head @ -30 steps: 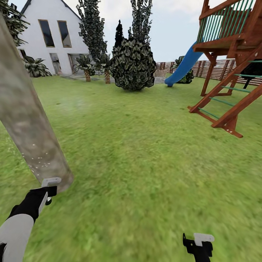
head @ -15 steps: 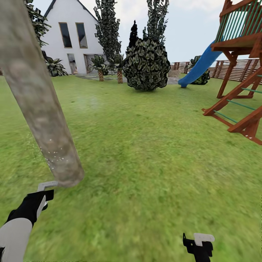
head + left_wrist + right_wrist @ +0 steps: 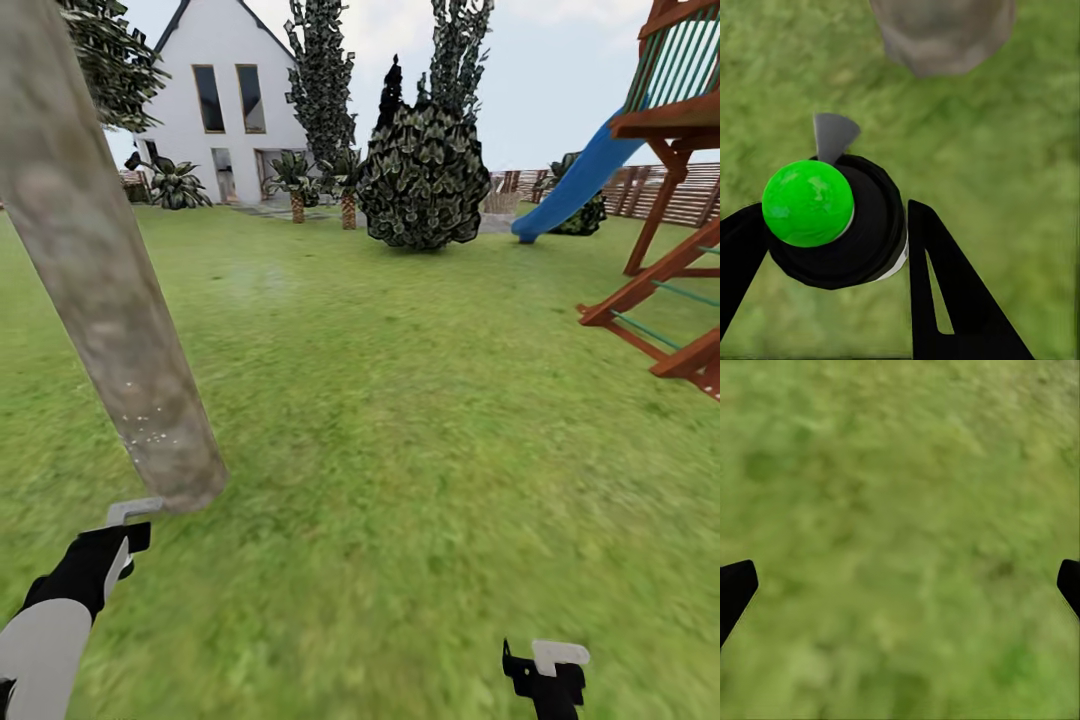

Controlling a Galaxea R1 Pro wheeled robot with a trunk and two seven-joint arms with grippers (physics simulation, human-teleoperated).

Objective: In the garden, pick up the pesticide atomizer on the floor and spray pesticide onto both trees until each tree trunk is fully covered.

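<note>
Atomizer [image 3: 844, 232] clamped between the left gripper's [image 3: 832, 247] black fingers [image 3: 945, 292], a bright green ball on its top, grey nozzle pointing toward the trunk [image 3: 110, 300] base. In the head view, left gripper [image 3: 120, 535] low at the left, just short of the trunk's foot, nozzle tip near the bark. Trunk leaning across the left side, mottled grey-tan, flecked with whitish specks [image 3: 145, 425] low down. Right gripper [image 3: 900, 585] spread wide over bare lawn [image 3: 420, 450], holding nothing; also low right in the head view [image 3: 545, 675]. Farther off: round bush [image 3: 425, 175], white house [image 3: 225, 100], blue slide [image 3: 580, 185], wooden play frame [image 3: 680, 200], fence [image 3: 690, 195].
</note>
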